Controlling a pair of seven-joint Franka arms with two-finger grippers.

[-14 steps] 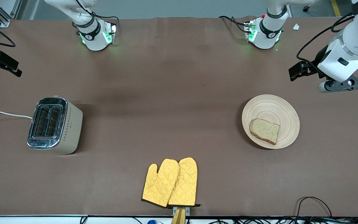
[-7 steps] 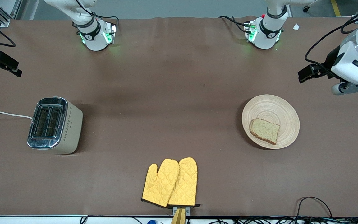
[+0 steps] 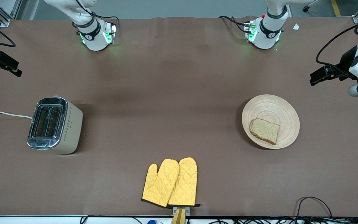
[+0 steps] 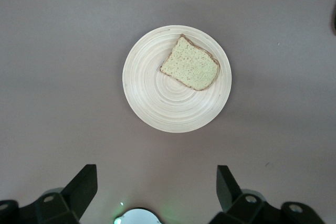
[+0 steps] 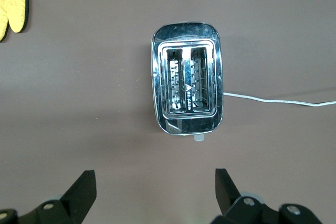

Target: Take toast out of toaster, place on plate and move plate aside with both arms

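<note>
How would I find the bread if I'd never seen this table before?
Start at the big brown table and go toward the left arm's end, where a round pale wooden plate sits. The toast lies on the plate, on the part nearest the front camera. It is the only squarish, speckled, dark-crusted thing; the toaster and yellow oven mitts look nothing like it.

Robot lab bench, brown mat-covered table [image 3: 172, 93], two bolted arm bases (green-lit), loose cables [image 3: 314, 202]
</note>
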